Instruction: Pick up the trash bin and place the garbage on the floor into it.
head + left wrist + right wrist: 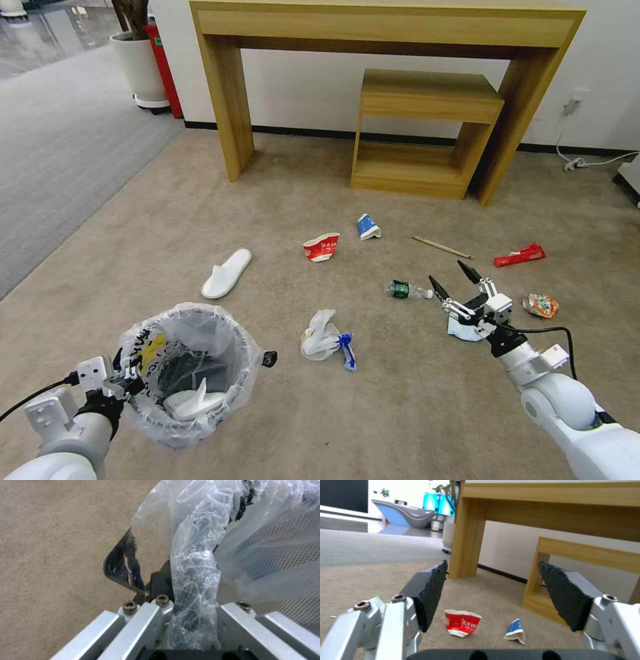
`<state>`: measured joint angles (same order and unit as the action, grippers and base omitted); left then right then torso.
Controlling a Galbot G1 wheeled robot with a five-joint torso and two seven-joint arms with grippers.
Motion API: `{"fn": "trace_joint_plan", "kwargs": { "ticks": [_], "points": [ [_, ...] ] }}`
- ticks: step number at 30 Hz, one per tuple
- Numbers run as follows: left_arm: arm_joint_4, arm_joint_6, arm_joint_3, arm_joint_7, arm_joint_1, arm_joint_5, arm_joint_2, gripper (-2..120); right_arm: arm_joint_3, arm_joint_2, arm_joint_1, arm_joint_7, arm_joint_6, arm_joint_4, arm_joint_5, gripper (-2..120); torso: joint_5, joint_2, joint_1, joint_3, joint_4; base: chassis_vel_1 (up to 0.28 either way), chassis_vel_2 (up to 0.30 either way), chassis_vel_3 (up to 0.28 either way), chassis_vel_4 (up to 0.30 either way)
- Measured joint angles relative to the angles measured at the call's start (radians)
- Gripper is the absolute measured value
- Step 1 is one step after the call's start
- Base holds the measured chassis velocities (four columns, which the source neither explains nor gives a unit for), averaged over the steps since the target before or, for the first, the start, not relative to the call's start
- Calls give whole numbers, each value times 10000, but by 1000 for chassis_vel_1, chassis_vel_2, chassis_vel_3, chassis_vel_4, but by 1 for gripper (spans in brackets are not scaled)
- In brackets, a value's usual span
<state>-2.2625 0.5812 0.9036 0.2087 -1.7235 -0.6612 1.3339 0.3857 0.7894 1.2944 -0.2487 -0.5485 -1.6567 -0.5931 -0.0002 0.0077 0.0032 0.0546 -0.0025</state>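
Bin first: the trash bin sits low on my left over the beige floor, a white slipper inside, my left gripper pinched shut on its bagged rim. Ahead lie another slipper, red cup, blue cup and plastic bag. My right gripper hovers with fingers spread wide beside the green-label bottle.

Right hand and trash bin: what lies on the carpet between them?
In the head view, a knotted plastic bag lies between the open right hand and the trash bin; other litter lies elsewhere on the carpet.
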Motion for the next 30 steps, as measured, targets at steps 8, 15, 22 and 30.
{"fn": "trace_joint_plan", "kwargs": {
  "ticks": [8,15,22,30],
  "points": [
    [-104,-33,60,-78,-112,-1,-30,1,0,56,69,16,1,-34,72,67,3,0,1,0,0,-25,32,37,-25],
    [-130,-70,53,-124,-160,32,11,1,-85,73,71,12,-65,-58,93,72,2,-1,1,1,1,-63,84,71,-69],
    [-103,-82,22,-129,-156,36,-13,1,-738,-295,-21,-660,56,237,-704,95,0,0,0,0,1,-24,16,22,-20],
    [171,-157,-85,-174,3,28,-158,1,-2710,-882,-534,-2904,736,1630,-3531,100,4,0,0,1,-2,0,0,0,0]
  ]
}}
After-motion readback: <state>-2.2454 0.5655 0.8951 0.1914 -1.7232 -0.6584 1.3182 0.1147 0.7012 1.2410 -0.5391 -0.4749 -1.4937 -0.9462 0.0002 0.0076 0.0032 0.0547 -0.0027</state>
